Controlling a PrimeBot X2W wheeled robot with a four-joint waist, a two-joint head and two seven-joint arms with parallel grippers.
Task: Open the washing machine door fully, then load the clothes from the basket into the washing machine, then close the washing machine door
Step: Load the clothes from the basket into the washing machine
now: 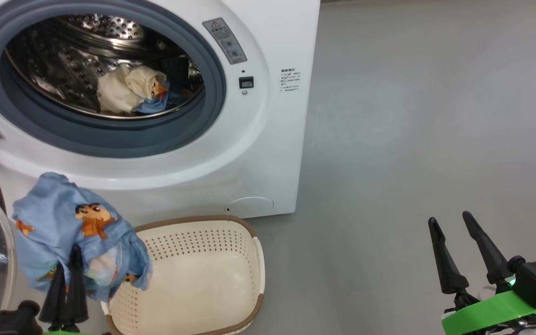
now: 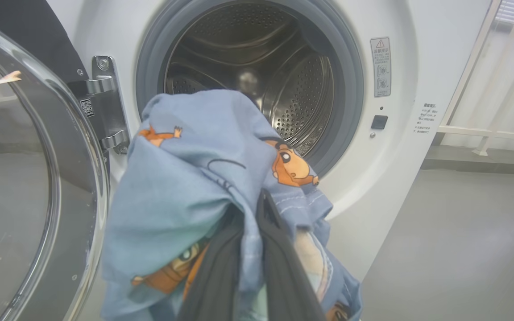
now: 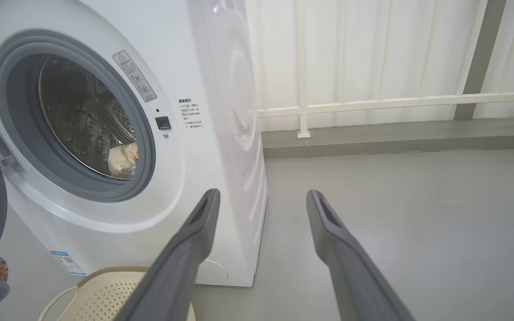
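Observation:
The white washing machine (image 1: 268, 139) stands with its door (image 2: 20, 187) swung open to the left. In the steel drum lie cream and blue clothes (image 1: 130, 90). My left gripper (image 1: 67, 265) is shut on a light blue piece of clothes (image 1: 70, 223) printed with orange cartoon animals, held up in front of the machine, below the drum opening and left of the basket. The same garment (image 2: 194, 178) drapes over my fingers (image 2: 279, 263) in the left wrist view. The cream basket (image 1: 254, 260) sits on the floor before the machine, nothing showing inside. My right gripper (image 1: 452, 221) hangs open at the right, holding nothing.
Grey floor (image 1: 412, 139) stretches to the right of the machine. A white railing (image 3: 395, 102) and a low grey kerb (image 3: 395, 138) run along the wall behind. The open door's hinge (image 2: 105, 107) sits at the drum's left edge.

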